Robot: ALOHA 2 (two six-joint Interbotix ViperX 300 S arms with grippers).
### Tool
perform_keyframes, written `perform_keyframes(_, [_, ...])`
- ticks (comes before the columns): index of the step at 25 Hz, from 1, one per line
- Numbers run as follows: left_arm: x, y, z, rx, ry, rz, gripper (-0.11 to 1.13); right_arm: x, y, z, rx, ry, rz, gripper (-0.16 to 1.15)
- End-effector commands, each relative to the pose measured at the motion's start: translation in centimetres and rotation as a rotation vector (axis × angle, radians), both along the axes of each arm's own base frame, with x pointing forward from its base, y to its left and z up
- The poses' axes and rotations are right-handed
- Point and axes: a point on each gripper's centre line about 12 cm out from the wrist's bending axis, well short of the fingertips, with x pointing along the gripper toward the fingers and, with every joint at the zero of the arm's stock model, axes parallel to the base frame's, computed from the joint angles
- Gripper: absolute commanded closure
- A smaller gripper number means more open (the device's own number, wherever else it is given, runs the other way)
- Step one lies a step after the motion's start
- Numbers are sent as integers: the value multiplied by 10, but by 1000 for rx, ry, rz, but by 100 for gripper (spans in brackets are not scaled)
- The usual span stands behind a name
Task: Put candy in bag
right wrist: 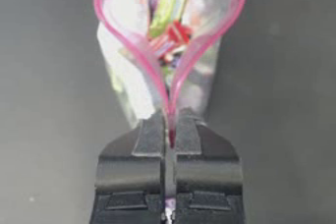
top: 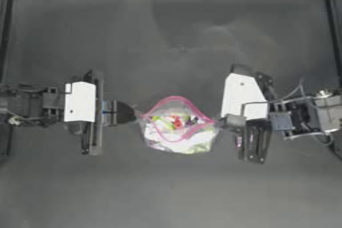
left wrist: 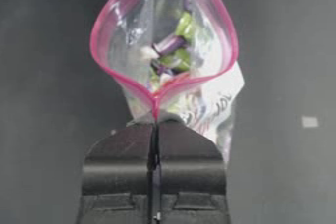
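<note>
top view shows the bag (top: 178, 126) in the middle of the dark table (top: 167, 32). its pink seal strip (top: 175, 100) is pulled wide into a loop, so the mouth gapes. the left gripper (top: 137, 114) pinches the left end of the strip. the right gripper (top: 220, 121) pinches the right end. both sets of jaws are squeezed tight on the plastic, with the bag stretched between them. colourful sweets (top: 175, 122) sit inside; green, red and purple ones show through the clear sides in both wrist views.
</note>
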Motion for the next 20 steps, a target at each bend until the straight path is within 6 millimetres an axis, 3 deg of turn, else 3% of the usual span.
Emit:
perform_keyframes(1, [4, -1, 3, -1, -14, -2, 90, 2, -1, -2, 5, -23, 7, 93])
perform_keyframes(20, [16, -14, -22, 5, -22, -24, 90, 5, 0, -32, 16, 7, 22, 93])
